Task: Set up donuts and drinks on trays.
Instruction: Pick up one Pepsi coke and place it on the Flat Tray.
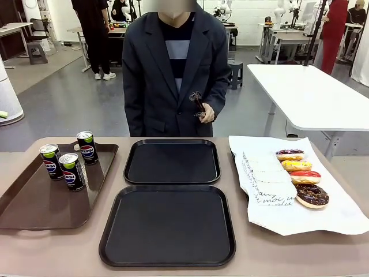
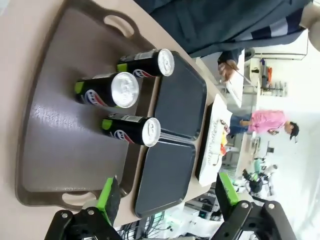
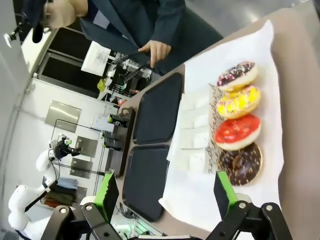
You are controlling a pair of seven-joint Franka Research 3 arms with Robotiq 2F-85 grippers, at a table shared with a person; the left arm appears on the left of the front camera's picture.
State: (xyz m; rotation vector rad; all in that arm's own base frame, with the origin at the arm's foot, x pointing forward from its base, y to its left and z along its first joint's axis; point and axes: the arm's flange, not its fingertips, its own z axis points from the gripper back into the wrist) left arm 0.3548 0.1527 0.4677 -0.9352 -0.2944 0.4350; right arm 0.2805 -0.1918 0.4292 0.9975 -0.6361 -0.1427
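Two black square trays lie mid-table, one far (image 1: 172, 163) and one near (image 1: 168, 226), both bare. Three Pepsi cans (image 1: 51, 161) (image 1: 72, 171) (image 1: 87, 146) stand on a brown tray (image 1: 34, 202) at the left. Several glazed donuts (image 1: 311, 195) sit in a row on white paper (image 1: 340, 213) at the right. In the left wrist view my left gripper (image 2: 167, 195) hangs open short of the cans (image 2: 131, 129). My right gripper (image 3: 166, 195) is open short of the donuts (image 3: 237, 131), nothing between its fingers.
A person in a dark jacket stands at the far edge, one hand (image 1: 206, 113) holding a small dark object. White paper sleeves with black script (image 1: 262, 180) lie left of the donuts. Bare tabletop (image 1: 34, 254) runs along the near edge.
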